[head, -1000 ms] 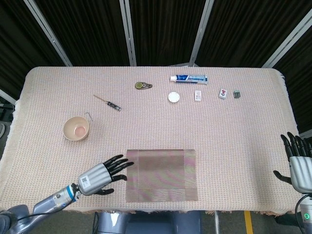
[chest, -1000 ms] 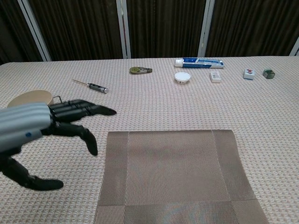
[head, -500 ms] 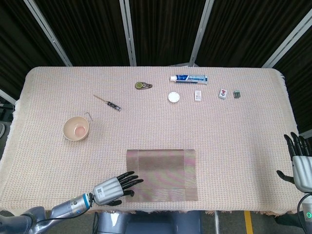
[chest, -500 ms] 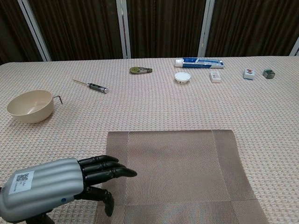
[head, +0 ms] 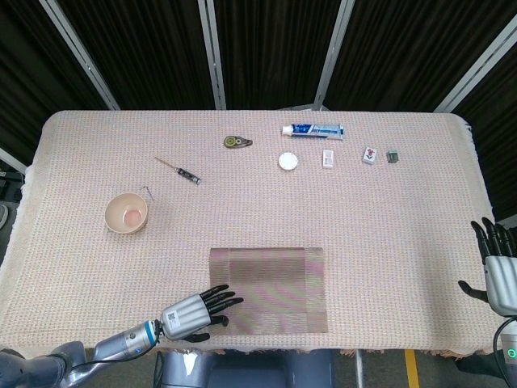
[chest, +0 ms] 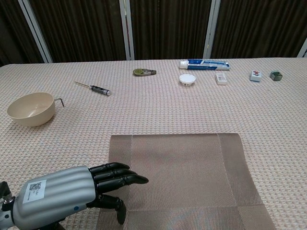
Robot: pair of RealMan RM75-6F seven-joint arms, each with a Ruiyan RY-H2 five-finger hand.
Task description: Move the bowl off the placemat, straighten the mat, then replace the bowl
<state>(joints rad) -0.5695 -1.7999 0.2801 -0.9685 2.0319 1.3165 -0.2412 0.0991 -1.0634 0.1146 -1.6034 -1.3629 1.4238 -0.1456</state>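
Bowl (head: 126,214) is sitting off the placemat (head: 268,289), well apart from it up toward the left side of the worktop (head: 404,218), upright with its opening facing up, a thin bit of metal lying just beside its rim. So the move-it-off step looks done.

What's changing: over the last second the left hand (head: 192,311) has been dropping back from beside the mat's upper left corner toward the near edge, and now its fingertips are lying over the mat's near-left corner. It's holding nothing, fingers stretched out and slightly apart. In the chest view the left hand (chest: 72,194) is reaching in from the left with its dark fingers over that corner; whether they're pressing on the mat or just hovering, I can't tell. My read is it's lining up to nudge the mat straight.

The mat itself is looking pretty square to the worktop edge already, long axis running left-right, woven bands down both short ends. It hasn't moved across the frames.

Right hand (head: 499,271) is hanging way off at the right edge, empty, fingers apart, and it's slid a bit sideways.

A screwdriver (head: 179,170) and a toothpaste tube (head: 312,130) are lying further back.
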